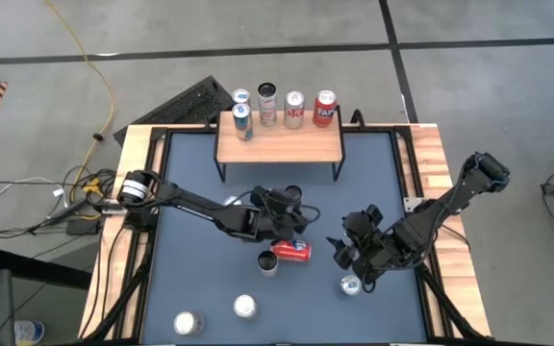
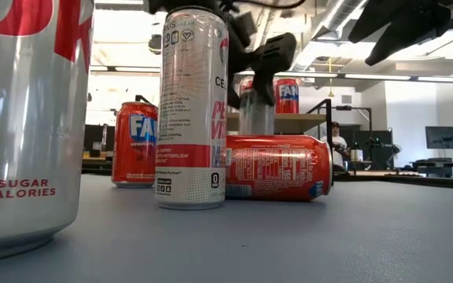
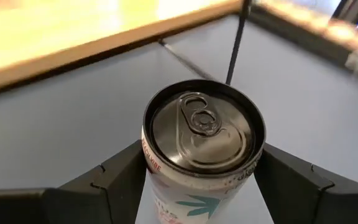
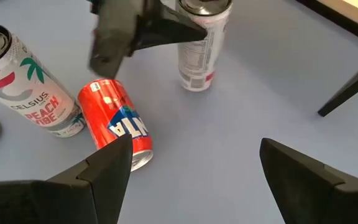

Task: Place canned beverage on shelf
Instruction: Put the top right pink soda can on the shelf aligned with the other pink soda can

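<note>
A dark blue-grey worktop (image 1: 190, 288) with a light wooden border is seen from above, with two dark robot arms reaching over it.

At the far side stands the shelf (image 1: 279, 141), a low rack with a light wooden rectangular top and thin black metal legs. Four upright cans are lined along its far edge: a blue and silver can (image 1: 242, 121) at the left, then a tall silver slim can (image 1: 267, 104), a silver and red can (image 1: 294, 110), and a red Fanta can (image 1: 325, 109) at the right. One more silver-topped can (image 1: 240, 97) stands on the shelf just behind the blue and silver can.

The left gripper (image 1: 291, 213) is at the middle of the worktop, near the front of the shelf. Its jaws are clasped around a tall white slim can (image 3: 202, 149) with a sealed silver pull-tab lid, held upright.

Just nearer than that gripper, a red Fanta can lying on its side (image 1: 290, 252) rests on the worktop, touching or just beside an upright white Celsius slim can (image 1: 268, 262) at its left.

The right gripper (image 1: 346, 252) hangs to the right of these, its jaws spread wide and holding nothing. A silver-topped can (image 1: 351, 284) stands just near it.

Two more upright silver-topped cans (image 1: 245, 307) (image 1: 188, 323) stand at the near left of the worktop.
</note>
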### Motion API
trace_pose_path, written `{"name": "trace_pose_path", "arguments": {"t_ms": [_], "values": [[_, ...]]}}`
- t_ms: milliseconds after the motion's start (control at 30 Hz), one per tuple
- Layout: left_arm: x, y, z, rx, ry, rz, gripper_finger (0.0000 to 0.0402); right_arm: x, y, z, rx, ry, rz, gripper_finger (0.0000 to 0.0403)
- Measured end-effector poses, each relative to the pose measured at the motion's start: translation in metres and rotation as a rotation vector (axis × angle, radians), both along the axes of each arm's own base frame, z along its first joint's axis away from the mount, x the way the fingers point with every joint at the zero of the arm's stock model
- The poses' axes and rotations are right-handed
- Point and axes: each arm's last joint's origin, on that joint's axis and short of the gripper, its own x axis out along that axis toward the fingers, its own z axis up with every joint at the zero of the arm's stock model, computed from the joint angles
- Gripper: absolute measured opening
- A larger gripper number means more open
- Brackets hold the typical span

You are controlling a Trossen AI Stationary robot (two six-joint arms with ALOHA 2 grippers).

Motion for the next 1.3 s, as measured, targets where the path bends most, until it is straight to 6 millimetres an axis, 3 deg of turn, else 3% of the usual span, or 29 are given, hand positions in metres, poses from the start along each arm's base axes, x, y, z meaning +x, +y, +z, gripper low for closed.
{"name": "trace_pose_path", "arguments": {"t_ms": [200,333,600,1300], "values": [[0.003,-0.013,0.030,0.089,0.004,0.061,0.0254,0.002,0.001,-0.003,-0.013,0.003,-0.002,0.0331],[-0.002,-0.014,0.022,0.073,0.009,0.113,0.0254,0.006,0.004,-0.009,-0.032,0.011,-0.005,0.0331],[-0.019,0.000,-0.006,-0.124,-0.063,0.254,0.0254,0.009,0.011,-0.016,-0.046,0.024,0.007,0.0331],[-0.014,-0.015,0.000,-0.075,-0.049,0.143,0.0287,0.009,0.012,-0.016,-0.040,0.016,0.007,0.0331]]}}
